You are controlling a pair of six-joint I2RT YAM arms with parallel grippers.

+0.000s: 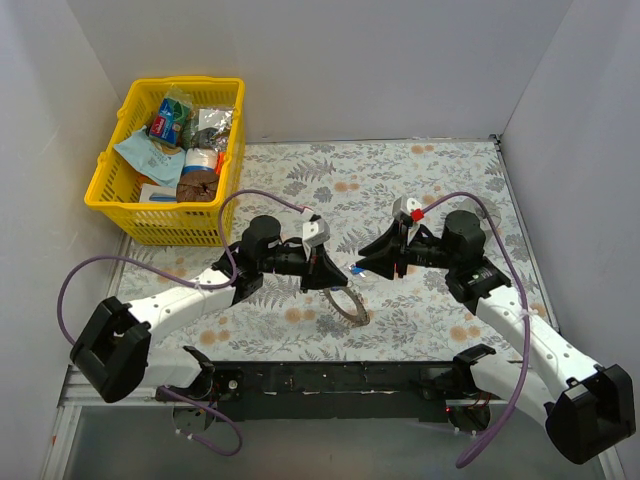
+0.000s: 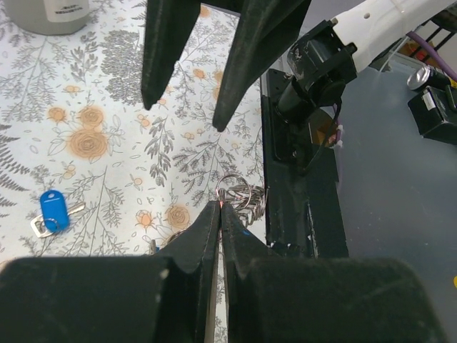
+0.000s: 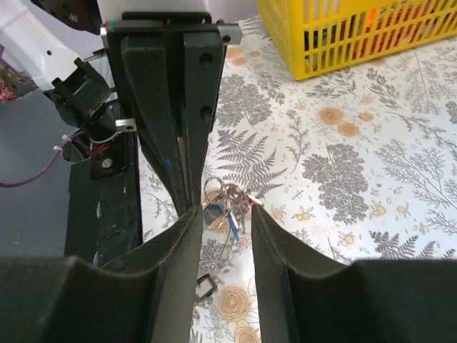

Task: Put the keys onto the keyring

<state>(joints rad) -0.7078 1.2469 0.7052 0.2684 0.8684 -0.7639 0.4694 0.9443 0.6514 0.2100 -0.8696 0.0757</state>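
Observation:
My left gripper (image 1: pixel 335 270) is shut on the keyring (image 1: pixel 348 305), a thin silvery ring that hangs below its tips. In the left wrist view the jaws (image 2: pixel 220 207) pinch the ring's loops (image 2: pixel 244 194). In the right wrist view a bunch of keys (image 3: pixel 227 211) with blue and red heads hangs at the left gripper's shut fingers (image 3: pixel 182 107). My right gripper (image 3: pixel 223 209) is open, its tips still short of that bunch; it also shows in the top view (image 1: pixel 368 262). A loose blue key (image 2: pixel 53 211) lies on the table.
A yellow basket (image 1: pixel 112 190) full of packets stands at the back left. A squat grey cylinder (image 2: pixel 46 14) stands beyond the right gripper. A small black clip (image 3: pixel 204 286) lies below the keys. The black base rail (image 1: pixel 330 380) runs along the near edge.

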